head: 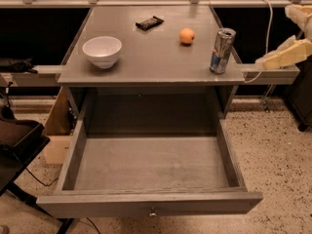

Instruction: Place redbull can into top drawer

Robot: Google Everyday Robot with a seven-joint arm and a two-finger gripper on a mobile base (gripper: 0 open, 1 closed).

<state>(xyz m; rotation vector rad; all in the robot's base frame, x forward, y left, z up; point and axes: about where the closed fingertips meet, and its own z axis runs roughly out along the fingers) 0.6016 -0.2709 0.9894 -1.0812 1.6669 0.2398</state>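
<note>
slim can [222,51] upright on the table [156,62], by the right front corner, close to the edge. probably light, though how full is impossible to say. thin metal: stiff enough for a firm pinch, apt to dent under a hard one. smooth and round, so slippery, and quick to topple and roll if nudged high up. best taken from the side, around the middle of the body, well below the pull-tab top and square across the widest part.

right of the can, beyond the table edge and apart from it: gripper [267,61], at about the can's height, pointing toward it, holding nothing. fully open.

left of the can and a little behind: orange [186,35]. further left and further back: dark snack bar [149,22]. far left of the can, about level with it: white bowl [102,51], upright, apparently with nothing in it.

below and in front of the can: drawer [151,162] pulled right out, small knob [153,212] on its front. bare grey floor inside, low walls, nothing stored. plenty of room for the can anywhere on that floor.
</note>
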